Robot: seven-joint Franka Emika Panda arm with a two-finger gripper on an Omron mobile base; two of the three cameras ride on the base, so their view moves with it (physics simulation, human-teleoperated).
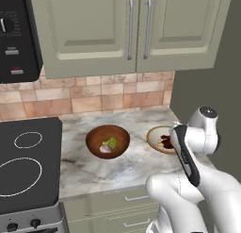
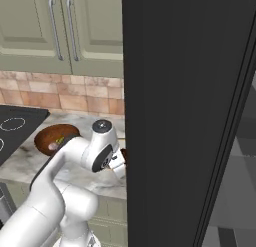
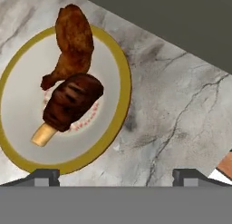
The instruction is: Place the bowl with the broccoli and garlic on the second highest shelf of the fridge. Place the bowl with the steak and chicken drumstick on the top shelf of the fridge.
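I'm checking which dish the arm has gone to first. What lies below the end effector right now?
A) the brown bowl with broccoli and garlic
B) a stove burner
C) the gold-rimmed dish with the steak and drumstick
C: the hand view looks down past the end effector at the gold-rimmed dish holding the steak and drumstick.

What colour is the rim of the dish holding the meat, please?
Golden yellow around a pale grey-white dish, clearest in the hand view.

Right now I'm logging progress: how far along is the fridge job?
Nothing looks placed yet. The brown bowl with broccoli sits on the counter, and the gold-rimmed bowl with steak and chicken drumstick sits there too. In hand: the pincer hovers open above the meat bowl, holding nothing. Left: both bowls onto their fridge shelves.
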